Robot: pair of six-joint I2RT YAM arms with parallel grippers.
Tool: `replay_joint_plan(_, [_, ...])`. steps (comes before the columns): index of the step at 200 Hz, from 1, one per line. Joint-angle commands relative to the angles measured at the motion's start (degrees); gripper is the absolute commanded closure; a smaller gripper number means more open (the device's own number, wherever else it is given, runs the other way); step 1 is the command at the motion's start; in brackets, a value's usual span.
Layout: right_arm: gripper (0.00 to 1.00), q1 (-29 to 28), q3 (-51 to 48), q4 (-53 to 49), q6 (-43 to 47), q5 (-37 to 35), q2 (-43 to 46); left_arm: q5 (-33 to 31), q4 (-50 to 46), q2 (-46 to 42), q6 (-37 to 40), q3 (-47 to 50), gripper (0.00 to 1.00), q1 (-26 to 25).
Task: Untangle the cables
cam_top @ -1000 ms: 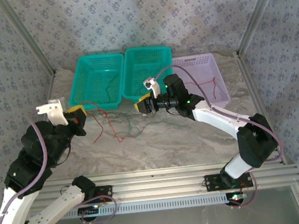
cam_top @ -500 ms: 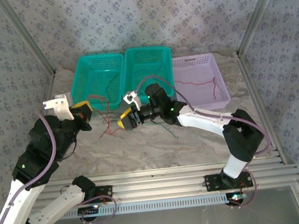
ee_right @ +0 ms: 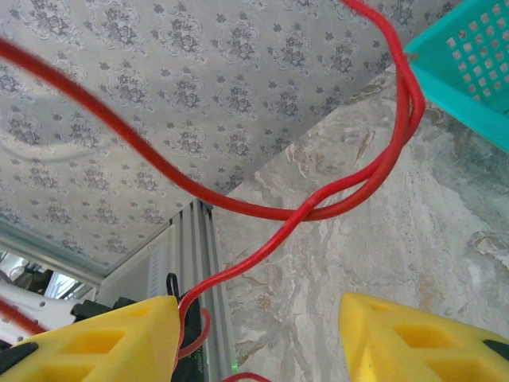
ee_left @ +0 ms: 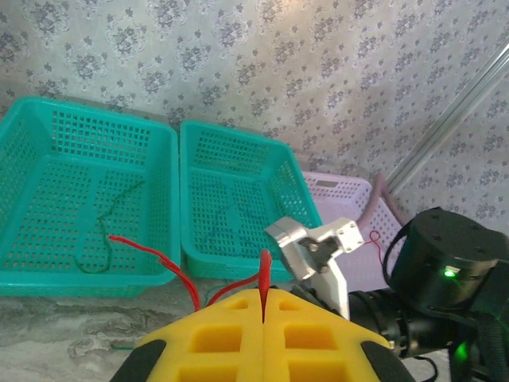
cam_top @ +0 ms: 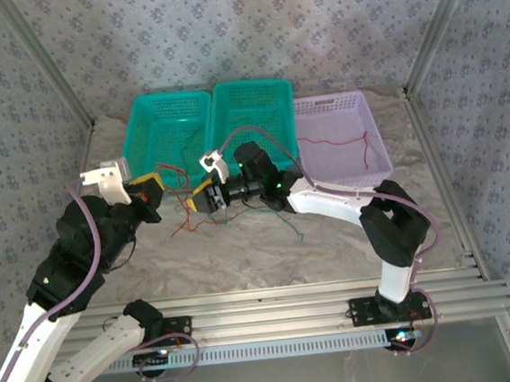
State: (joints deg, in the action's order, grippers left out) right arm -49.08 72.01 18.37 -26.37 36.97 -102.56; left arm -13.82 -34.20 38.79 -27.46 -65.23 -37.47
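Note:
My left gripper [ee_left: 263, 293] is shut on a red cable [ee_left: 159, 255], which sticks up from between its yellow fingertips and loops off to the left. From above, the left gripper [cam_top: 151, 194] and right gripper [cam_top: 203, 199] face each other closely, with the red cable [cam_top: 182, 223] hanging between them. My right gripper [ee_right: 258, 318] is open; the twisted red cable [ee_right: 262, 211] crosses ahead of it and runs down against its left finger [ee_right: 103, 338]. A green and blue cable [cam_top: 287, 221] lies on the table under the right arm.
Two teal baskets [cam_top: 140, 121] [cam_top: 283, 89] and a purple basket [cam_top: 369, 112] stand in a row at the back. The left teal basket holds a green cable [ee_left: 103, 231], and the purple one a red cable [cam_top: 351, 141]. A teal basket corner [ee_right: 469, 72] is close to the right gripper.
The right gripper has swung left from the middle basket to just beside the left gripper. The left gripper has shifted right with the red cable. The green and blue cable now lies on the table.

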Motion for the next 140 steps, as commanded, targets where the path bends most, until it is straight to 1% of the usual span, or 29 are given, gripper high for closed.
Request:
replay_joint_plan(1, [0.44, -0.84, 2.8, 2.91, -2.9, -1.67, -1.86, 2.0, 3.13, -0.34, -1.17, 0.35, 1.0, 0.38])
replay_joint_plan(16, [0.44, -1.03, 3.51, 4.61, -4.63, -1.76, -2.92, 2.69, 3.79, -0.49, -1.53, 0.89, 1.0, 0.34])
replay_joint_plan(36, [0.48, -1.45, 4.51, 5.18, -5.36, -1.77, -3.86, 2.85, 3.96, -0.7, -1.72, 1.24, 1.0, 0.32])
replay_joint_plan(53, [0.48, -1.49, 3.64, 6.9, -6.47, -2.1, -3.66, 3.52, 4.55, -1.15, -1.89, 1.68, 1.0, 0.38])
replay_joint_plan(83, [0.46, -1.2, 1.35, 10.1, -7.44, -0.63, -1.15, 2.8, 3.05, -1.56, -1.2, 1.51, 1.0, 0.3])
replay_joint_plan(108, [0.46, -1.32, 0.55, 9.29, -6.98, 2.1, 0.43, 1.75, 1.95, -2.39, -0.75, 1.69, 1.0, 0.3])
replay_joint_plan(140, [0.48, -2.53, 0.85, 7.37, -6.41, 0.95, -0.97, 2.31, 3.19, -2.62, -1.56, 2.04, 1.0, 0.31])
